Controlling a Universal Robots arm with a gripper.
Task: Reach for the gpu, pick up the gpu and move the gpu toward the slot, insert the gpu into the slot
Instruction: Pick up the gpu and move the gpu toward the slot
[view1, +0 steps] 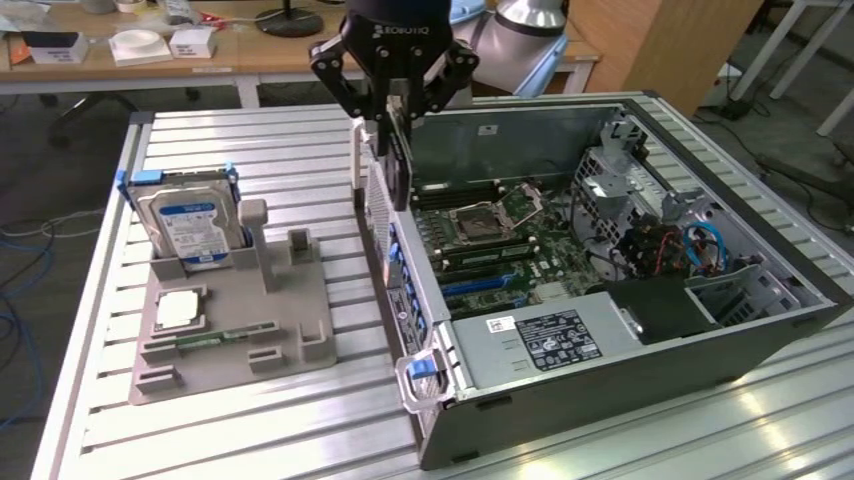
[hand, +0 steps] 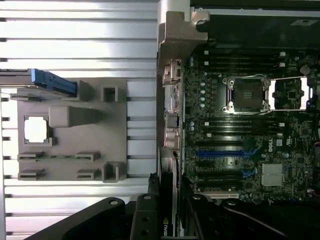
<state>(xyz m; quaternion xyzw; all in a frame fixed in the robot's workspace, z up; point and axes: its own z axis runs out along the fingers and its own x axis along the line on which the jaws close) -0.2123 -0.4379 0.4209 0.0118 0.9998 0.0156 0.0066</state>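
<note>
One gpu (view1: 396, 150) hangs upright and edge-on, clenched between the black jaws over the rear edge of the open computer case (view1: 627, 385). A blue slot (view1: 475, 285) lies lower down on the motherboard, apart from the card. Beside the case, a grey holder (view1: 227, 340) on the table (view1: 240, 430) carries a hard drive (view1: 190, 225).

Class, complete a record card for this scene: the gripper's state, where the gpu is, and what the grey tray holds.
gripper: shut on the gpu
gpu position: raised, edge-on, over the port-side wall of the open computer case; not inserted
grey tray contents: hard drive standing upright, processor chip, memory stick
</note>
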